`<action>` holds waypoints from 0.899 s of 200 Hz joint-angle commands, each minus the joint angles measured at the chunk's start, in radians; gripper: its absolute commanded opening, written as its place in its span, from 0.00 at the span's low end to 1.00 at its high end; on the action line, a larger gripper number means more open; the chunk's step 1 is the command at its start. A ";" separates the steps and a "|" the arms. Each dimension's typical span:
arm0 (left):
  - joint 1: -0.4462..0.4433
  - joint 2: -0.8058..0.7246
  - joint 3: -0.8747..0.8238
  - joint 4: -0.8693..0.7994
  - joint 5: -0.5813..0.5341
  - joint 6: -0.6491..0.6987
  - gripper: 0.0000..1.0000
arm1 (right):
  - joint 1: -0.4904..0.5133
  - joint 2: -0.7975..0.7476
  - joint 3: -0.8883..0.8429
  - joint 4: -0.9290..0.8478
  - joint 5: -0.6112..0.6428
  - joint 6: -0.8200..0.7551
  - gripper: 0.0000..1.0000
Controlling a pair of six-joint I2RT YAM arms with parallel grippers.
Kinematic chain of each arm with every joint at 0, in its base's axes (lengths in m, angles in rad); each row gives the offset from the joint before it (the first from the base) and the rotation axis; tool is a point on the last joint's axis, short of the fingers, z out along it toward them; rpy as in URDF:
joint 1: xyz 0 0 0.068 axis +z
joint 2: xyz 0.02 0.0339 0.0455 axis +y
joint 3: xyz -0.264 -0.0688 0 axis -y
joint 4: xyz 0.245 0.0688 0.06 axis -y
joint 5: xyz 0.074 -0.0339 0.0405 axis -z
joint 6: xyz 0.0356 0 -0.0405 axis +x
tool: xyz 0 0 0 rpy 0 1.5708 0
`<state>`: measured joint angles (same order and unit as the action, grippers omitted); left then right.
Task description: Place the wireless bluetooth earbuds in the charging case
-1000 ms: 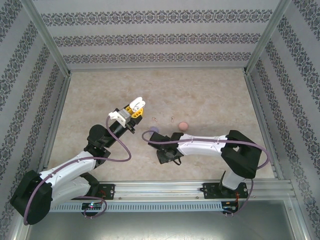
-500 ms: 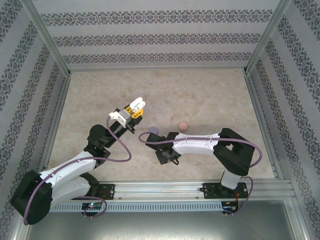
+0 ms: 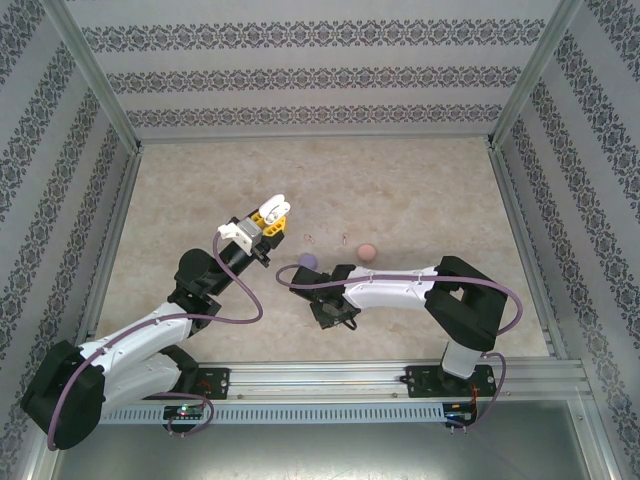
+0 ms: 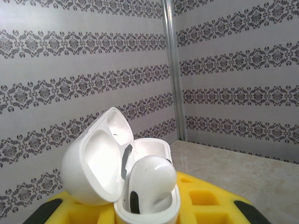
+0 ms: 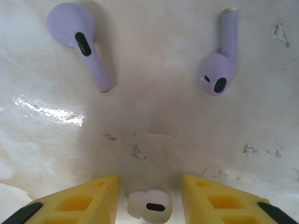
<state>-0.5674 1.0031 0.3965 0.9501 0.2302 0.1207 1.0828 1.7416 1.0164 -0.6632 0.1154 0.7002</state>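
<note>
A white charging case [image 4: 150, 148] stands with its lid [image 4: 91, 163] open, and my left gripper [image 4: 148, 212] is shut on its base, held up off the table [image 3: 272, 214]. One white earbud [image 4: 150, 179] sits in the case's near slot. My right gripper [image 5: 149, 198] is low over the table, open, with its yellow fingers [image 5: 79, 203] either side of a white earbud [image 5: 150, 205] that lies flat. There is a gap on the earbud's right side. Two purple earbuds [image 5: 81, 44] [image 5: 218, 70] lie farther ahead on the table.
A purple case [image 3: 308, 261] and a pink case [image 3: 368, 250] sit mid-table near the right wrist. Two tiny items [image 3: 310, 237] [image 3: 345, 238] lie just beyond them. Patterned walls and metal posts [image 4: 170, 70] close in the table on three sides.
The right arm's elbow has shifted left, and more of the purple case shows. The right jaws have narrowed. The left arm has not moved.
</note>
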 commanded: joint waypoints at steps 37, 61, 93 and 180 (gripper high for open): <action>0.012 -0.003 -0.004 0.021 0.001 0.011 0.00 | 0.010 -0.015 -0.030 -0.028 0.021 0.018 0.38; 0.012 0.000 -0.003 0.021 0.003 0.010 0.00 | 0.010 -0.022 -0.041 -0.024 0.024 0.023 0.38; 0.012 0.002 0.002 0.016 0.005 0.008 0.00 | 0.010 -0.031 -0.052 -0.024 0.028 0.025 0.38; 0.012 0.012 0.017 0.004 0.018 0.001 0.00 | 0.010 -0.038 -0.076 -0.006 0.031 0.029 0.33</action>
<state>-0.5674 1.0145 0.3965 0.9489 0.2310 0.1207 1.0847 1.7100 0.9710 -0.6186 0.1154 0.7120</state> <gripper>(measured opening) 0.238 0.341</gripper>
